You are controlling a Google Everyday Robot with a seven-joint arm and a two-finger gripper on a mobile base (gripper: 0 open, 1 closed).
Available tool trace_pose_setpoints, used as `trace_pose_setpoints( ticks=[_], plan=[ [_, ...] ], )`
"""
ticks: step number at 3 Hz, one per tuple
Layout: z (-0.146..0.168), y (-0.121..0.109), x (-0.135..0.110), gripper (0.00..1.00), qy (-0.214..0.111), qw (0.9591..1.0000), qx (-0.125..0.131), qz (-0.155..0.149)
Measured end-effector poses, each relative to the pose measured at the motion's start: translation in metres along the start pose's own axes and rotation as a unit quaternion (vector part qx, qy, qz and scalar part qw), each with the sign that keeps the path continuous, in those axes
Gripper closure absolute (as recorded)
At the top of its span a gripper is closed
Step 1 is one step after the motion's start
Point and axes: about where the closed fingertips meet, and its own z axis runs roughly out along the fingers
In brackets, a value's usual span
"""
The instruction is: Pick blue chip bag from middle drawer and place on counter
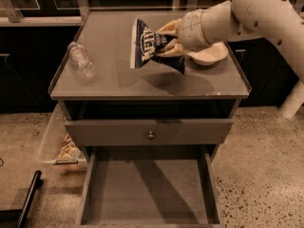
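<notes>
The blue chip bag (pixel 146 44) hangs in my gripper (pixel 169 41), whose fingers are shut on the bag's right side. The bag's white end strip points left. It is held a little above the middle of the counter (pixel 118 77), with its shadow on the surface below. My arm reaches in from the upper right. The middle drawer (pixel 148 191) is pulled out at the bottom of the view, and its grey floor is bare.
A clear plastic bottle (pixel 81 61) lies on the counter's left side. A white bowl (pixel 209 55) sits at the right, just behind my wrist. A shut drawer front with a knob (pixel 150 135) is above the open drawer. A clear bin (pixel 53 139) holding a snack bag stands on the floor at left.
</notes>
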Motion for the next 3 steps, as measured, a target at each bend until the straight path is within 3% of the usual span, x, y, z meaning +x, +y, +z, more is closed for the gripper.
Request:
trace_pose_setpoints(
  ticks=[1,3],
  plan=[
    [0.005,-0.009,0.018,1.00,0.025,0.9996,0.011,0.011],
    [0.011,-0.002,0.059,1.00,0.050,0.9978,-0.001,0.043]
  ],
)
